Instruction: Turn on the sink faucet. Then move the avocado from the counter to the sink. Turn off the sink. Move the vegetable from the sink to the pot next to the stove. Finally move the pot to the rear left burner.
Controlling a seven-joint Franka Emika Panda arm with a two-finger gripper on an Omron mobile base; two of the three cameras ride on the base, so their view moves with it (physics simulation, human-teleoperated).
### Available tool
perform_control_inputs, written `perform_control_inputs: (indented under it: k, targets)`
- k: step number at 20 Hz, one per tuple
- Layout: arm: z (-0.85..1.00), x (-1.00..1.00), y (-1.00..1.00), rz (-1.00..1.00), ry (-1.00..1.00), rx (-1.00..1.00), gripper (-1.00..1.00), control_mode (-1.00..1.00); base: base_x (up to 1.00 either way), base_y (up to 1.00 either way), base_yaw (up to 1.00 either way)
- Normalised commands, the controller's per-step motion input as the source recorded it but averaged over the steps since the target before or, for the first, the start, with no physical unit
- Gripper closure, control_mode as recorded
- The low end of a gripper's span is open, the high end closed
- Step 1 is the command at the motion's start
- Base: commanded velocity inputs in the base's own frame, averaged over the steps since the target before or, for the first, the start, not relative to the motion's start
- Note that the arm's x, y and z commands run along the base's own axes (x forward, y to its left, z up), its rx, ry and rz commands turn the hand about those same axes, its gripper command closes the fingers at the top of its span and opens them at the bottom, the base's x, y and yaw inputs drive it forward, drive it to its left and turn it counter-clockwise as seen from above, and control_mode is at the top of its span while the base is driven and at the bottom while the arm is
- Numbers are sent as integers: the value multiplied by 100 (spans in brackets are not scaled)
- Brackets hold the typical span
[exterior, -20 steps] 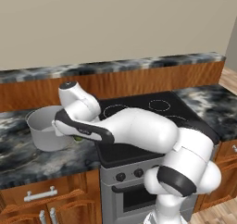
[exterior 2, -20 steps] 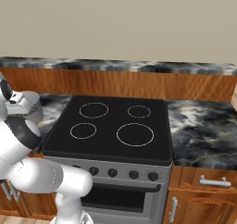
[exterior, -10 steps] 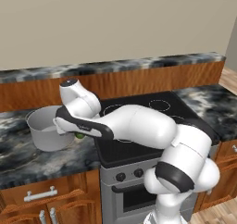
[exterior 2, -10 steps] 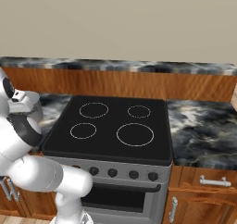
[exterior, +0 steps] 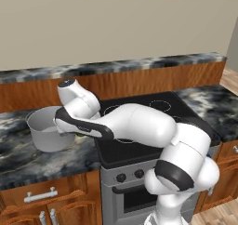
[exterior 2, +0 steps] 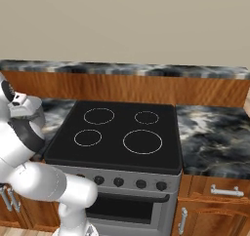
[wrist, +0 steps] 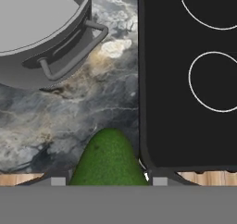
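Since the round grey metal pot (wrist: 39, 35) stands on the marbled tabletop (wrist: 69, 112) just beside the black stovetop's (wrist: 185, 79) left edge, the carry should end squarely over its open mouth before letting go. Half spread, the hand (wrist: 107, 183) pinches the dark green avocado (wrist: 107, 160) between its fingers, above the tabletop's front edge

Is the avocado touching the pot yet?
Apart. In the hand view the avocado sits low between the end effector's fingertips, with bare counter between it and the pot.
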Motion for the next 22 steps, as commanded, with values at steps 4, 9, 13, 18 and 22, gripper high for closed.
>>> perform_control_inputs:
  k: [4,9,13,18,22]
  targets:
    - [20,11,0,0,-2,-3,100,-100,0,0,0]
    - [22,16,0,0,-1,-2,100,-100,0,0,0]
    - [16,23,0,0,0,-2,100,-100,0,0,0]
    - [9,31,7,0,0,-3,100,-100,0,0,0]
    - [2,29,14,0,0,-4,100,-100,0,0,0]
